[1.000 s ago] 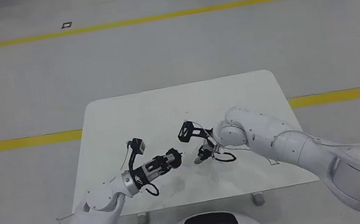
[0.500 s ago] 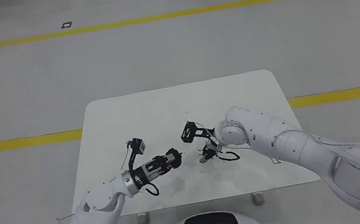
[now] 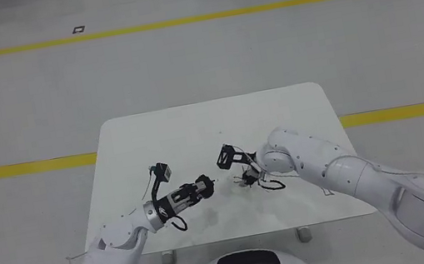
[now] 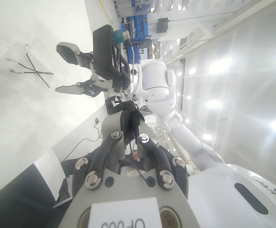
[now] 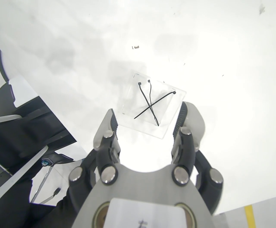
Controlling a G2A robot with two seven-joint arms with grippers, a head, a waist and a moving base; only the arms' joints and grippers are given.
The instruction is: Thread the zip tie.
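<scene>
Three black zip ties lie crossed in a shallow clear tray on the white table. My right gripper hangs open just above the tray's near side, nothing between its fingers; in the top view it sits right of centre. The left wrist view shows this open gripper beside the tray. My left gripper is held off the table to the left, shut on a thin black zip tie whose strand runs back between its fingers.
The table's front edge lies close behind both grippers. A black camera block and a looped cable ride on the right wrist. The far half of the tabletop is bare white.
My right gripper has shifted slightly to the right, away from the left gripper. The left arm has kept still.
</scene>
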